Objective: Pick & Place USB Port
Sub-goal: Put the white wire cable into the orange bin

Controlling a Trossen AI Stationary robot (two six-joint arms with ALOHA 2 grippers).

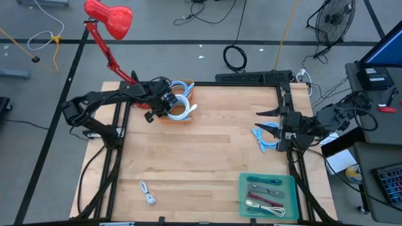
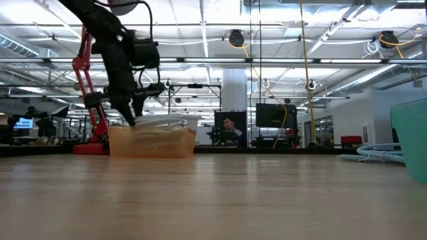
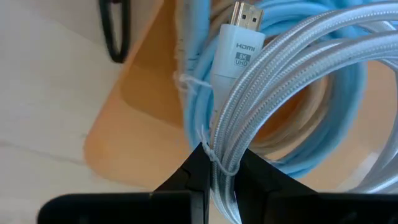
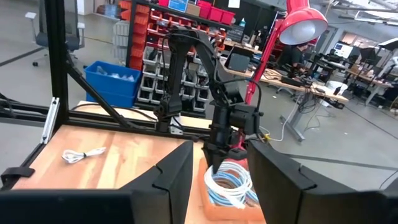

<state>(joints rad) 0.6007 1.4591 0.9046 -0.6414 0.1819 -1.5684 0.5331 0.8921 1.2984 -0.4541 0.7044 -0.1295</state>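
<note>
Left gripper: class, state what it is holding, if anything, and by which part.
The left gripper is shut on the white braided cable, gripping a loop of the coil, not the plug, over the orange bin.

You've got a wooden table [image 1: 201,144]: orange bin [image 1: 178,116] far left, teal tray [image 1: 267,195] near right, blue cable [image 1: 264,139] right edge, white cable [image 1: 147,192] near left.

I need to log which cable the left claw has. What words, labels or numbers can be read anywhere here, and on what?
"HDMI" on the white plug of the braided cable.
"8K UHD" in the small box just under it, same plug.
Monitor screens in the room behind: too small to read.
Nothing else legible.
</note>
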